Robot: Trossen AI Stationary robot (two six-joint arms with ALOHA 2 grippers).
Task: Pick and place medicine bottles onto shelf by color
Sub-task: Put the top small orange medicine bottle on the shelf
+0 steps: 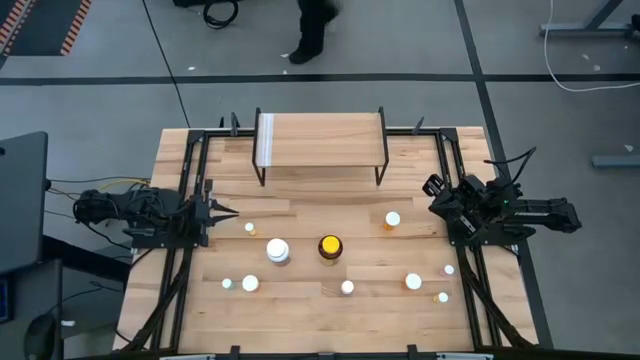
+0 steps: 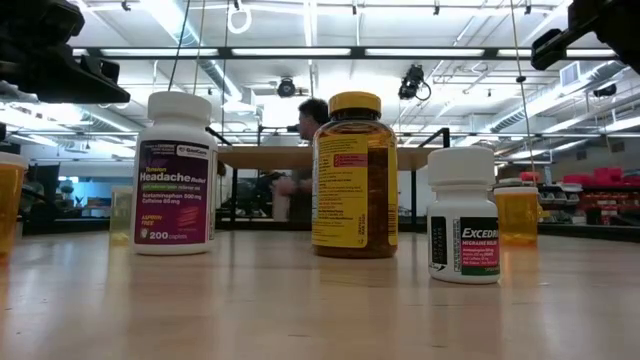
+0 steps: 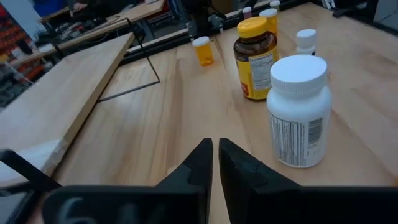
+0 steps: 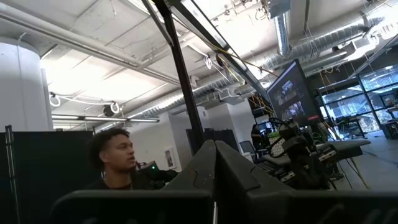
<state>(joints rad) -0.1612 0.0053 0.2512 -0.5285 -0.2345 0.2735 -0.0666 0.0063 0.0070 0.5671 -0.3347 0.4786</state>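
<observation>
While both arms wait at the sides of the bench (image 1: 300,300), we see from above a wooden top scattered with medicine bottles. The shelf (image 1: 320,140), a small light-wood plank on thin black legs with a whitish strip at its left end, stands at the middle of the far edge with nothing on it.

The left pincer (image 1: 228,211) hovers by the left edge, pointing inward, its two dark fingers (image 3: 202,163) pressed together and holding nothing. The right pincer (image 4: 215,163) is by the right edge; its wrist camera looks up at the room's ceiling and a person (image 4: 115,158) beyond, and its fingers are likewise closed and empty.

Near the middle of the bench a large white bottle (image 1: 278,250) stands upright, and just to its right a large dark amber bottle with a yellow cap (image 1: 330,246). From table height, these two stand tall, with a smaller white bottle (image 2: 463,215) in front of them.

Smaller bottles stand apart around them. One small bottle (image 1: 250,228) is near the left pincer, and two more (image 1: 250,284) sit toward the front left. An orange bottle (image 1: 392,219) stands right of centre, toward the shelf. Another small one (image 1: 347,287) sits at the front middle, and a cluster (image 1: 413,281) stands near the front right corner.
</observation>
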